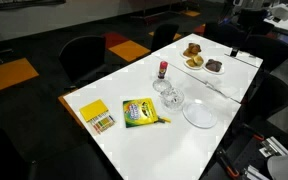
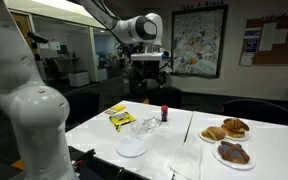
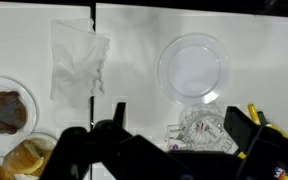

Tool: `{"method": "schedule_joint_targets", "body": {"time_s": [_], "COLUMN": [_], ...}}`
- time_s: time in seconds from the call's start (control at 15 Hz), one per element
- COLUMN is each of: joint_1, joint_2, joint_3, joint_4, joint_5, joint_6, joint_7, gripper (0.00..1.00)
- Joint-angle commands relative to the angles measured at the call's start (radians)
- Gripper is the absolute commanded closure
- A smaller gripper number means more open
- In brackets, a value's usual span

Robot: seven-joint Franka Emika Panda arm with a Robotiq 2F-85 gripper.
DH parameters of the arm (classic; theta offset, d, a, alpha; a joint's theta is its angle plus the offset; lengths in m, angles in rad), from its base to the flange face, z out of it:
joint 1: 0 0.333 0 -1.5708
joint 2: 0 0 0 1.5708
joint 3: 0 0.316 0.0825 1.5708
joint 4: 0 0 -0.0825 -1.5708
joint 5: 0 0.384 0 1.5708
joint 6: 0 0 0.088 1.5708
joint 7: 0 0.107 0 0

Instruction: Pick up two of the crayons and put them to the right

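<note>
Your jaws stand wide open and hold nothing. They hang high over the long white surface (image 1: pixel 134 148), clear of everything on it, and in the wrist view one dark finger (image 3: pixel 119 120) shows at each side of the gap.

Straight below that gap sits a clear cut-glass dish (image 3: pixel 199 127). Just past the dish, farther out from the jaws, lies a clear round plastic plate (image 3: pixel 192 68), flat and bare.

The yellow crayon (image 1: pixel 165 120) you are after lies on the surface under the finger at the right-hand edge of the wrist view. It is just beside the flat green-and-yellow crayon box (image 1: pixel 139 112) and near the glass dish. Whether crayon and box touch I cannot tell.

On the opposite side of the jaws from the box, a crumpled white paper napkin (image 3: pixel 77 65) lies flat. Beyond it are a plate of dark pastry (image 3: pixel 4 110) and two plates of golden pastries (image 3: pixel 26 160), all well apart from the crayon.

A small red-topped bottle (image 1: pixel 163 70) stands upright near the glass dish.

Farthest from the jaws, past the crayon box, a flat yellow pad (image 1: pixel 92 109) lies at the end of the surface. There is a row of small coloured sticks (image 1: pixel 103 124) at its edge, too small to make out.
</note>
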Motion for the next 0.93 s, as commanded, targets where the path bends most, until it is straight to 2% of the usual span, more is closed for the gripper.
{"method": "schedule_joint_targets", "body": {"time_s": [0.0, 0.27, 0.53, 0.87], "joint_1": [-0.015, -0.011, 0.020, 0.070], "joint_2": [0.001, 0.010, 0.045, 0.023], "joint_3": [0.014, 0.015, 0.023, 0.060], "joint_4": [0.001, 0.008, -0.004, -0.133], "joint_5": [0.004, -0.003, -0.012, 0.021], "joint_6": [-0.001, 0.005, 0.105, 0.281], "joint_7": [-0.003, -0.023, -0.215, -0.396], "gripper": [0.00, 0.00, 0.00, 0.00]}}
